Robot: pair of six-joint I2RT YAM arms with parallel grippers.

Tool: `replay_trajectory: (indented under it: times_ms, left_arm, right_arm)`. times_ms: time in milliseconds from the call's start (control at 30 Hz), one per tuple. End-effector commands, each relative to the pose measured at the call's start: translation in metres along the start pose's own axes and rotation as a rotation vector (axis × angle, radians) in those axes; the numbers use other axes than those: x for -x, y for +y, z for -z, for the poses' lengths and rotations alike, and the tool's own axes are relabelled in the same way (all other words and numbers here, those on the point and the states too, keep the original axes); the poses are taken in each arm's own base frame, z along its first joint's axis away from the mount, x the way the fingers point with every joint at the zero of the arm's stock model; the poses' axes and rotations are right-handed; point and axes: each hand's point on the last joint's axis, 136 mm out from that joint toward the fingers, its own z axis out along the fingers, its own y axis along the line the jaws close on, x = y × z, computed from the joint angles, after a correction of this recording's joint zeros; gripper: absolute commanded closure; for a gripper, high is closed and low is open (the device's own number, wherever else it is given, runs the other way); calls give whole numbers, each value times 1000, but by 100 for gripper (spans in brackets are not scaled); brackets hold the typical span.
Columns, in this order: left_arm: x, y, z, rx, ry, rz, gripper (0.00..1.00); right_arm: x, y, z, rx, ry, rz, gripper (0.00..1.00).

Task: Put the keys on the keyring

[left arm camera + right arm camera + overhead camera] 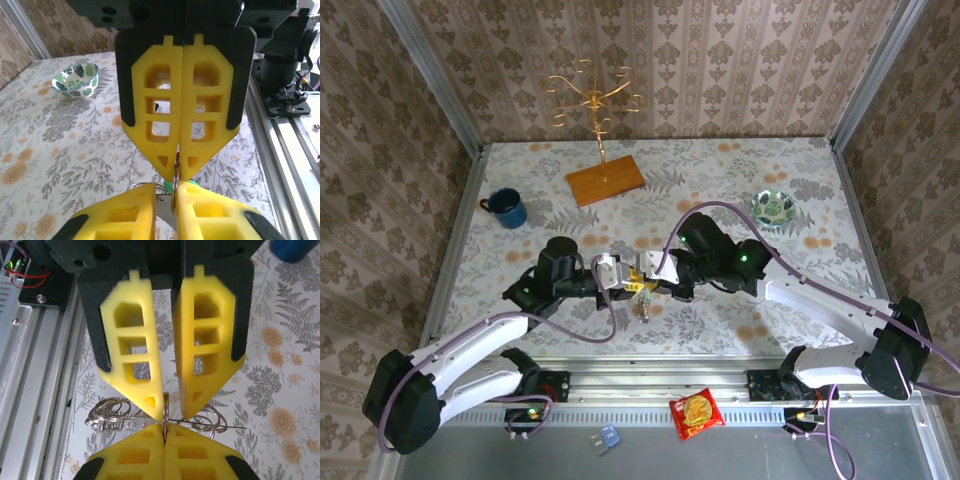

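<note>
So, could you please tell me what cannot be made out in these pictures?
Top view: the keys are too small to tell apart.
Left wrist view: the green key is mostly hidden by the left pincer.
Right wrist view: the keyring runs behind the right pincer, so whether a key is threaded is unclear; the mug is cut off by the top edge.

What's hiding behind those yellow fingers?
Silvery wire loops poke out on both sides behind the yellow fingers. Where they join in the middle is covered by the fingers, so I can't tell what hangs there.
</note>
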Motion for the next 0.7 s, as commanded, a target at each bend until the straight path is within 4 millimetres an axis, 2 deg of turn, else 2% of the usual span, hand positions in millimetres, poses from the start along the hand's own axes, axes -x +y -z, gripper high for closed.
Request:
replay_trajectory:
  times_ms: [0, 100, 167, 300, 400, 667]
  left_arm:
    - [11, -2, 0, -32, -9, -34, 89]
    - [11, -3, 0, -39, -4, -35, 100]
    - [13, -3, 1, -40, -12, -39, 100]
    - [17, -5, 3, -33, -52, -36, 100]
    - [19, -7, 4, -31, -83, -30, 100]
    - [20, -8, 3, -38, -116, -18, 100]
  right_arm:
    - [11, 0, 5, -5, 7, 59, 100]
    - [13, 0, 5, -7, 3, 62, 100]
    - [9, 2, 7, -4, 13, 34, 99]
    - [14, -10, 19, -36, -99, -107, 78]
    - [9, -11, 25, -57, -170, -156, 72]
    - [-4, -7, 17, -75, -204, -183, 71]
